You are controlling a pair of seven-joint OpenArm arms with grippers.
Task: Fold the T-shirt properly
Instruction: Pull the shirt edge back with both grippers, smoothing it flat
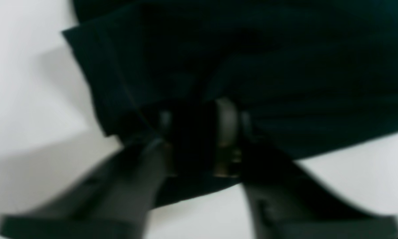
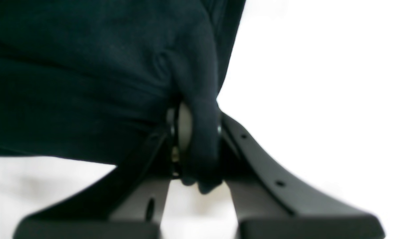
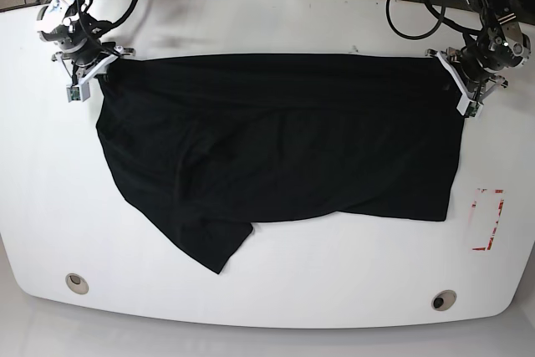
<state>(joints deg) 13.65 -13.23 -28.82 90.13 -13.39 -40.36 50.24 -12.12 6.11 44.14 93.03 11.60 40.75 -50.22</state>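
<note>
The black T-shirt (image 3: 276,140) lies spread across the white table (image 3: 276,290), with one corner trailing toward the front left. At the shirt's far right corner in the base view, my left gripper (image 3: 458,83) holds the cloth above the table. Its wrist view shows the left gripper (image 1: 195,132) shut, with a fold of the T-shirt (image 1: 252,66) between the fingers. My right gripper (image 3: 94,74) is at the far left corner. In its wrist view the right gripper (image 2: 202,139) pinches a bunched ridge of the T-shirt (image 2: 86,83).
A red-outlined mark (image 3: 486,219) sits on the table right of the shirt. Two round holes (image 3: 77,282) (image 3: 443,299) lie near the front edge. Cables (image 3: 410,6) run along the back edge behind both arms.
</note>
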